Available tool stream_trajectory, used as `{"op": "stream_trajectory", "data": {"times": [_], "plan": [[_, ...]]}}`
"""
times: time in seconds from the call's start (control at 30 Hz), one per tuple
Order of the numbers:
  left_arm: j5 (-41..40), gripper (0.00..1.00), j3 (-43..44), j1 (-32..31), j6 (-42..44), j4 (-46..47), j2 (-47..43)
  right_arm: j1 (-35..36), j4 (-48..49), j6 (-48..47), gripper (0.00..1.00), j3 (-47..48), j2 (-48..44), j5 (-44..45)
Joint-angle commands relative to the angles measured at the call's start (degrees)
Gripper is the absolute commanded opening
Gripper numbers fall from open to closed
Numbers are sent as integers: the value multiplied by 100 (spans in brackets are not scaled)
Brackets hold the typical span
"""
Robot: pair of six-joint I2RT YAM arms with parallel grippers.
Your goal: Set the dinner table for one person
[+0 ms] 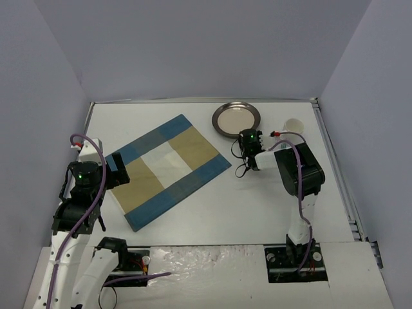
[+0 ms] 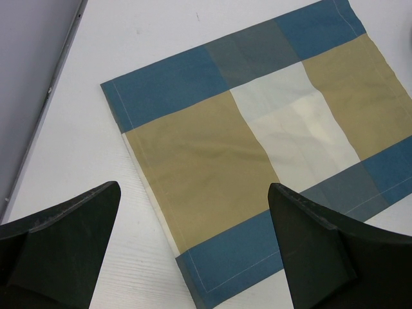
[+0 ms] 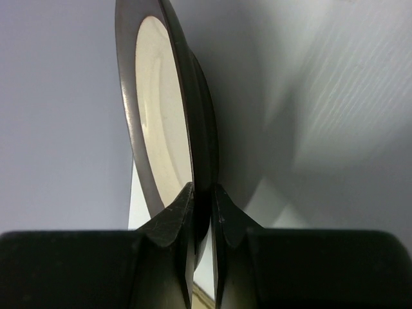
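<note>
The dinner table is a white tabletop. On its left half a blue-and-tan placemat lies at an angle. A dark-rimmed plate with a cream centre sits at the back. My right gripper is at the plate's near edge. In the right wrist view my right gripper is shut on the rim of the plate. My left gripper hovers by the placemat's left corner. Seen from the left wrist, my left gripper is open wide above the placemat, holding nothing.
A small white cup stands to the right of the plate, close to my right arm. Grey walls close in the table at the back and both sides. A metal rim runs along the right edge.
</note>
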Motion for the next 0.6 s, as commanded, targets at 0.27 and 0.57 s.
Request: {"op": "stream_trajectory", "data": {"times": [0.27,0.57], "plan": [[-54,97,21,0,53,310,12,-40,2884,-844,0,-286,-1198,-2315],[-3,97,12,50,47,351,29,177,2345,-975,0,138,-1256,-4621]]}}
